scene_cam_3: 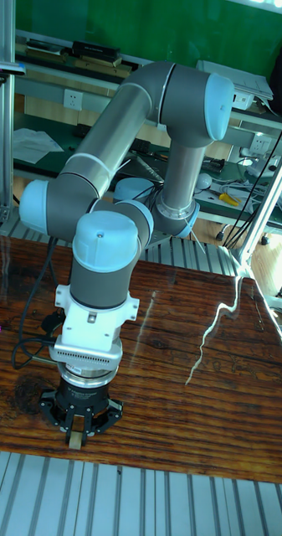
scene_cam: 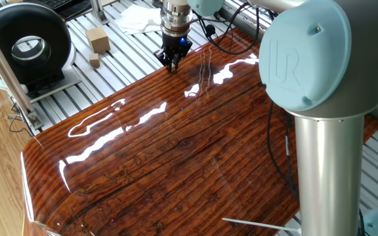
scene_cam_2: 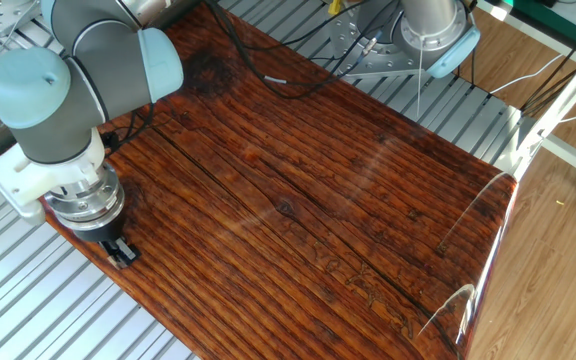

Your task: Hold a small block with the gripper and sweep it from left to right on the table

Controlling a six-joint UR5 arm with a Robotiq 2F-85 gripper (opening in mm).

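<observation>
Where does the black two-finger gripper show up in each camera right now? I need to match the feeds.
One fixed view: black two-finger gripper at top centre, over the far edge of the glossy reddish-brown table.
The other fixed view: gripper at lower left, at the table's edge.
Tall fixed view: gripper at bottom left, a tiny light-tan block between its fingers.
Shared landmark: the table edge beside the grey slatted base.

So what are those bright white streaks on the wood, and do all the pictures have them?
Glare from lights on the glossy table: broad white patches in one fixed view, a thin zigzag streak in the tall fixed view near the gripper, and only faint streaks at the table's edge in the other fixed view.
</observation>
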